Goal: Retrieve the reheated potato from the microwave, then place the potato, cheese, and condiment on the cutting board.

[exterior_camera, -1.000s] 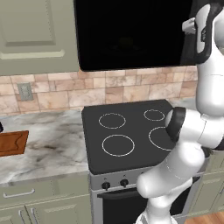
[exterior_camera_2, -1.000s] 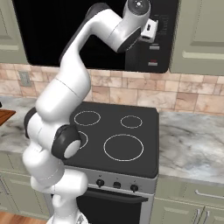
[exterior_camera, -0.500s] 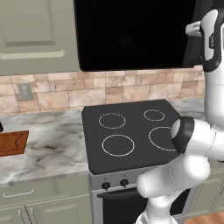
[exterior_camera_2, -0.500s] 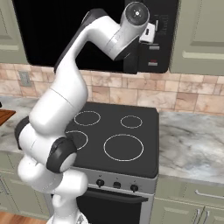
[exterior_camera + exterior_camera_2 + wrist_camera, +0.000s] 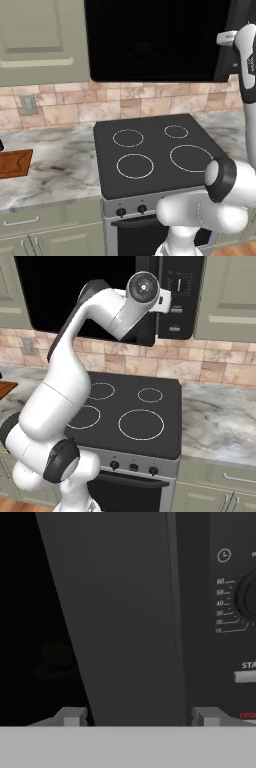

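Two small pale grey fingertips (image 5: 71, 717) of the white arm's two-finger gripper (image 5: 140, 717) stand well apart at the bottom of the hand view, jaws wide, nothing clamped between them. Btwn them rises the edge of the door of the large black over-range microwave (image 5: 182, 301); door looks swung partly open, its dark slab running up the middle of the hand view, but whether the fingers touch it can't tell. Right of the door edge is the control panel w/ timer dial (image 5: 248, 597) marked in tens, a pale button (image 5: 244, 676) below it and a bit of red at the lower right. Left of the door the cavity is v. dark; a dim roundish lump on a faint plate shape sits inside, prob. the small yellow-golden potato (image 5: 56, 657), too dark to be sure. Same faint lump shows in the left base view inside the black opening (image 5: 143, 49). In the right base view the gripper end is up at the microwave front, near the panel side, arm bent high over the black four-ring stove top (image 5: 135, 411). Stove sits btwn marbled grey-white counter (image 5: 55, 170) stretches, tan stone-tile backsplash (image 5: 130, 105) behind, pale green cabinets (image 5: 40, 40) above and below. Far left on the counter lies the flat reddish-brown wooden cutting board (image 5: 14, 162), cut off by the frame edge, well apart from the stove; a sliver of it also shows at the left edge in the right base view (image 5: 6, 388).
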